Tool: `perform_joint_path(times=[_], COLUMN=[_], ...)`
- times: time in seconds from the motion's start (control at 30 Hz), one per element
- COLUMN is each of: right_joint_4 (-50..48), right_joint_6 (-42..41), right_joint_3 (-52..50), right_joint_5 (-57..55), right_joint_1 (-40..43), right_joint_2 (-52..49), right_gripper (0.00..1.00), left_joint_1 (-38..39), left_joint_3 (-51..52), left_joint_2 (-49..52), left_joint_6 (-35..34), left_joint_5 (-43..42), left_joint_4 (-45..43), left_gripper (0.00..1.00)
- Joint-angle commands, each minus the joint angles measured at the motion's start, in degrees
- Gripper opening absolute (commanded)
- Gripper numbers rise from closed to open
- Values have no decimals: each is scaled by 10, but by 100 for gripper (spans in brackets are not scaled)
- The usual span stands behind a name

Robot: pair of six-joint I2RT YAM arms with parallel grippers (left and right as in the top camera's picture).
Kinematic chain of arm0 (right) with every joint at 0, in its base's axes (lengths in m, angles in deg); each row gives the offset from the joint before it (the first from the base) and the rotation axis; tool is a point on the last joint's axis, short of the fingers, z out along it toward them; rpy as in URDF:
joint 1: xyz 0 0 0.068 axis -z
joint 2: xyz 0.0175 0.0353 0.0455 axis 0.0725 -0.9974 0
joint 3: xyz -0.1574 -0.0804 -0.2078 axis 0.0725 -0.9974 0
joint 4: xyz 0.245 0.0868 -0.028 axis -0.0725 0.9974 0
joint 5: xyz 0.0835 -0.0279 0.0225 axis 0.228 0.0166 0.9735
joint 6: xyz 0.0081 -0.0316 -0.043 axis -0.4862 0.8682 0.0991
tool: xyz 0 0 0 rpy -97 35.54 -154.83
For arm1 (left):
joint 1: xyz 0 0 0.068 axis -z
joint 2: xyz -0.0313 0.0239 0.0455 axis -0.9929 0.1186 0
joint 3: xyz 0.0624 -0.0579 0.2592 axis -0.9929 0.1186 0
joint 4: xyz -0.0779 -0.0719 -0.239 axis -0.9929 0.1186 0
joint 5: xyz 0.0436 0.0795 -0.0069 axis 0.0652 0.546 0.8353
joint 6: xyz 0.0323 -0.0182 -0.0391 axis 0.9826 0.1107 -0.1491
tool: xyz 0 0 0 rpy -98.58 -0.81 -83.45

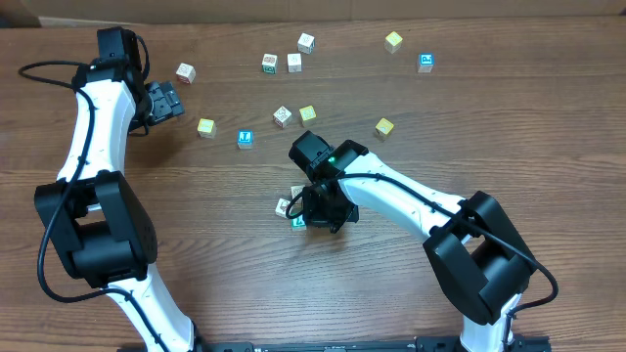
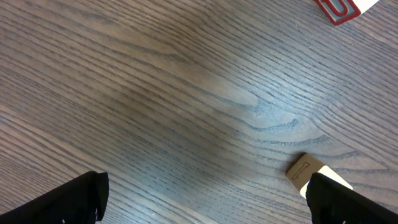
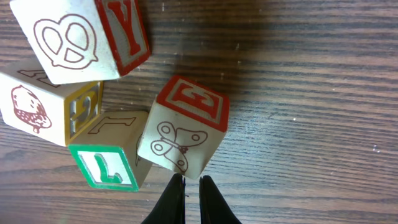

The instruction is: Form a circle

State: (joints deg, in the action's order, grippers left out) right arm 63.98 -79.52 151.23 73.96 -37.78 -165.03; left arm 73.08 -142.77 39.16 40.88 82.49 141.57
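Looks like a robotics lab bench: wood-grain table point(image 1: 245, 284), white-and-black left arm point(image 1: 98, 108) rooted at 7 o'clock and right arm point(image 1: 401, 200) at 5 o'clock, small printed alphabet cubes point(image 1: 306, 42) strewn from centre toward 12 o'clock, tan board point(image 1: 293, 7) edging the 12 o'clock rim.

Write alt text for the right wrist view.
Four wooden alphabet cubes sit bunched on a dark wood-grain table: a pretzel cube, a yellow-lettered cube, a green-framed cube and a butterfly cube. The right gripper, black fingers shut, points at the butterfly cube from the bottom edge.
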Motion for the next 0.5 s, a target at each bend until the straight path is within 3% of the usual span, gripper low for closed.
perform_joint_path(times=[0.0,0.47], right_joint_4=[3,-2], right_joint_6=[19,73], right_joint_3=[-5,-5], right_joint_5=[1,10], right_joint_1=[11,23], right_joint_2=[-11,-11], right_gripper=[8,9], left_joint_1=[4,4], left_joint_3=[3,3], left_joint_2=[-6,-6], left_joint_6=[5,5], left_joint_5=[3,3], left_joint_4=[-1,-1], left_gripper=[100,100])
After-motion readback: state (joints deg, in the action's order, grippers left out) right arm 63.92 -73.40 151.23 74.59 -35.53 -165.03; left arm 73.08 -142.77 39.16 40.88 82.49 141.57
